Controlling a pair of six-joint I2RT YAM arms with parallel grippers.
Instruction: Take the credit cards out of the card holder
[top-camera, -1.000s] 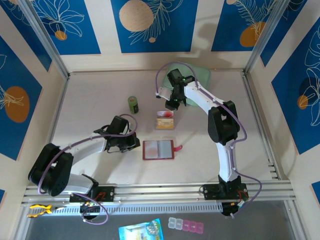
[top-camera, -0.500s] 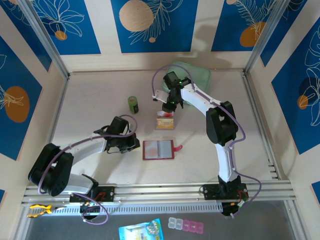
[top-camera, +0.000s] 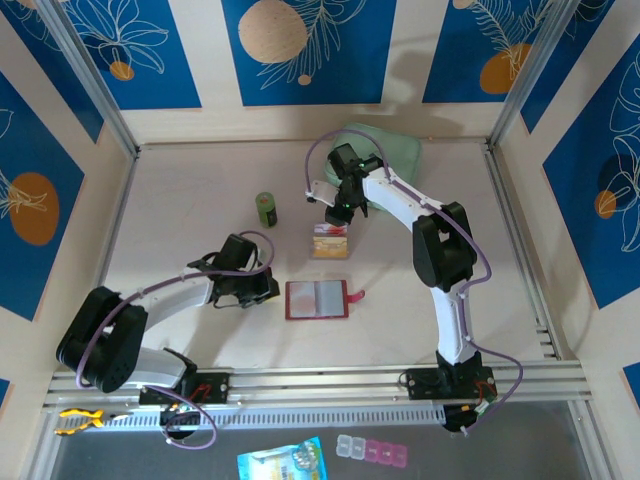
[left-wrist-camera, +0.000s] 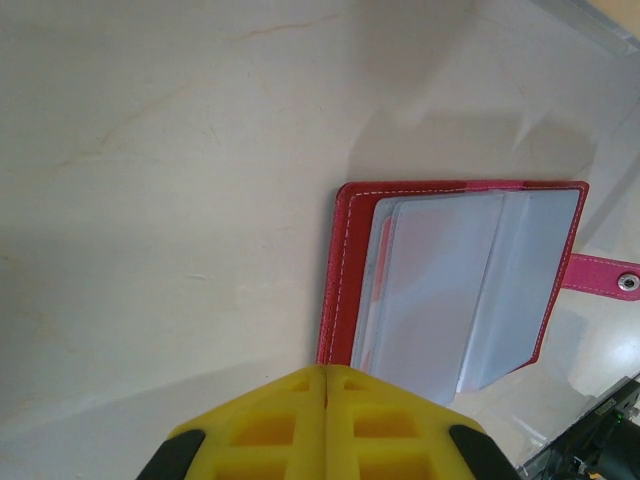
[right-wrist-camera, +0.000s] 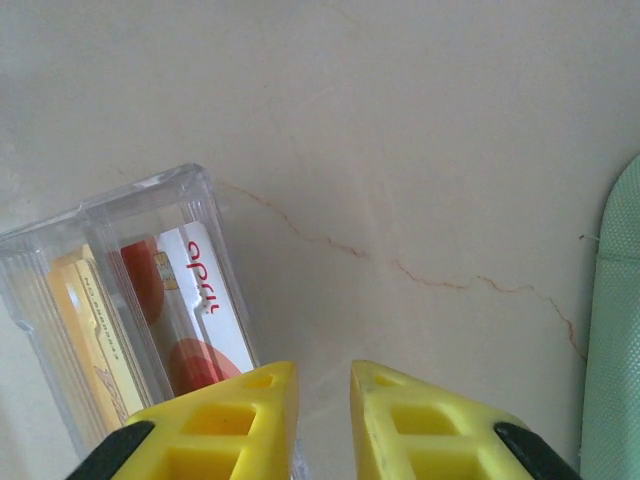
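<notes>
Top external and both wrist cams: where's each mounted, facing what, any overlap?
Top external: fixed above and behind the bases, looking down at the table; left arm and right arm show whole.
Left wrist: on the left arm, looking down at the open card holder; left gripper shut at bottom.
Right wrist: on the right arm, looking down at the clear box, credit cards showing through; right gripper slightly open.
Shared: top external also shows card holder and clear box.
</notes>
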